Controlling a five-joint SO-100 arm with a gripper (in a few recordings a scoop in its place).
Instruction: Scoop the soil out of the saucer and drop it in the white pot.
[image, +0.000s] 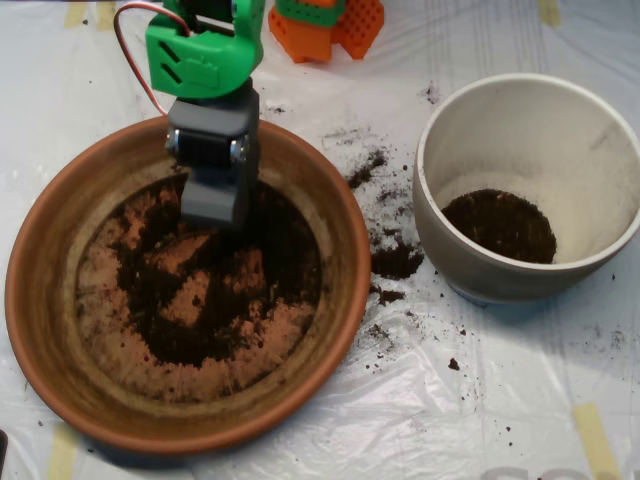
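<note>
The grey pincer (213, 205) hangs under the green arm housing in the upper left of the frame, its tip down in the soil (215, 275) near the upper edge of the dark patch; from straight above it cannot be told whether its shells are spread or pressed together. The soil lies thin and patchy over the floor of the saucer (60, 330), which fills the left half of the frame, with bare terracotta showing through in several spots. The white pot (455, 150) sits at the right, apart from the saucer, with a small dark heap on its bottom. One risk is that a layer this shallow gives the scoop little to bite, so it may scrape clay and come up nearly empty, or nudge the saucer across the plastic-covered worktop (500, 400). The other lies in the crossing: spilled crumbs (395, 260) already dot the sheet between the two rims, and a loosely closed or overfull load would likely shed more there. The pot's raised rim could also catch a low swing.
</note>
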